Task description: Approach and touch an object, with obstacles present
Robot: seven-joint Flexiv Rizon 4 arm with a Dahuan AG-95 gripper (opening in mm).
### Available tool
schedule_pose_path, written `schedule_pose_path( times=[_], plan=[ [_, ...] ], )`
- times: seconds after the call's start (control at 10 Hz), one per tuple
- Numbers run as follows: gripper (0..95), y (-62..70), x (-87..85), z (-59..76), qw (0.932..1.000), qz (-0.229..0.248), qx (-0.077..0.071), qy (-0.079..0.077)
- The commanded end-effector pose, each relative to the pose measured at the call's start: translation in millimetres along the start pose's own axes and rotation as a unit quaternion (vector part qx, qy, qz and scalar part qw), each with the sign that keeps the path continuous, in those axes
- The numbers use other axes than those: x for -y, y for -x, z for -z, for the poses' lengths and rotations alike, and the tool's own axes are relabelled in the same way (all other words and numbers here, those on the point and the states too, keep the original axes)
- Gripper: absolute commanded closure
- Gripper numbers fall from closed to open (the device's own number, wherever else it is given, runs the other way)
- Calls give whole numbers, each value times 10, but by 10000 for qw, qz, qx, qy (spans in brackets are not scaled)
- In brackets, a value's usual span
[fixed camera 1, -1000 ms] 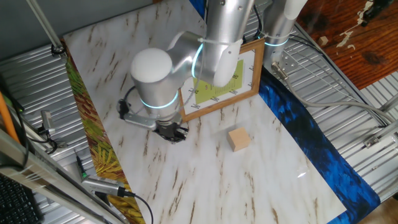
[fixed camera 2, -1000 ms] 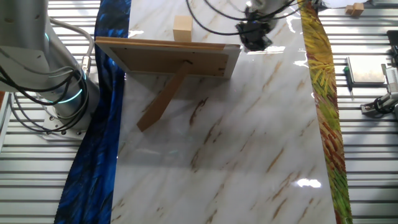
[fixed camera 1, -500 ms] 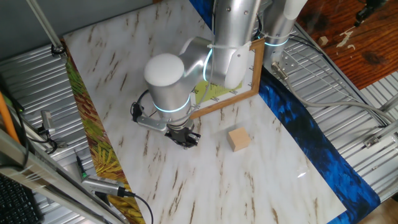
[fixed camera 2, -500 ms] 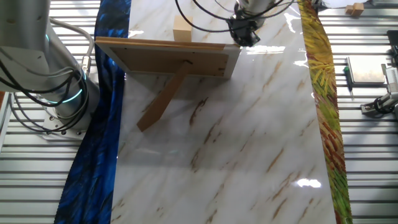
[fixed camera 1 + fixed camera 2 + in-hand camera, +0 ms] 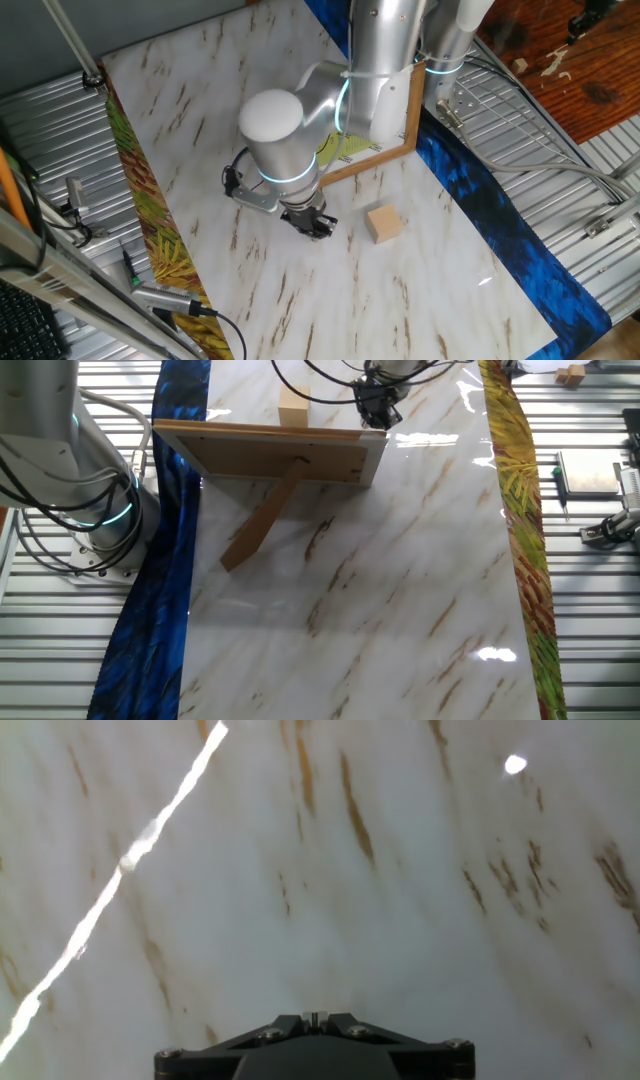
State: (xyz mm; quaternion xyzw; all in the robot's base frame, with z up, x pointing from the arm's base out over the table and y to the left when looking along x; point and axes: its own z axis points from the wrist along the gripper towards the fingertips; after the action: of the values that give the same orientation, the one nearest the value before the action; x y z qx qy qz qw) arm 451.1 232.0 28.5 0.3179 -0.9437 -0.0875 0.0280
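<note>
Wooden cube (image 5: 384, 224): judged light, rigid; 1 flat side face suffices for touching. Jaws are closed and empty.

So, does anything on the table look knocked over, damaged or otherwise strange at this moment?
Nothing stands out. The picture frame stands upright on its rear prop, the small wooden cube sits flat on the marble tabletop, apart from the frame. The end effector is beside the cube, not touching it. No spill or damage shows.
</note>
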Motion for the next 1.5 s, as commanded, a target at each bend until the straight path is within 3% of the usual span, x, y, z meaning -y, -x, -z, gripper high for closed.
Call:
schedule_pose_path(
  times=[0.1, 0.3, 0.4, 0.9, 1.0, 1.3, 1.5],
  plan=[
    [950, 18, -3, 3, 10000, 86, 12, -31],
    [950, 20, -2, 3, 9998, 176, 55, -124],
    [950, 20, -2, 3, 9990, 359, 94, -247],
    [950, 20, -2, 3, 9959, 884, -45, -202],
    [950, -72, -105, -49, 9942, 1068, 45, -117],
    [950, -248, -466, -135, 9962, 869, 7, -71],
    [950, -308, -580, -138, 9971, 753, 1, -77]
  ],
)
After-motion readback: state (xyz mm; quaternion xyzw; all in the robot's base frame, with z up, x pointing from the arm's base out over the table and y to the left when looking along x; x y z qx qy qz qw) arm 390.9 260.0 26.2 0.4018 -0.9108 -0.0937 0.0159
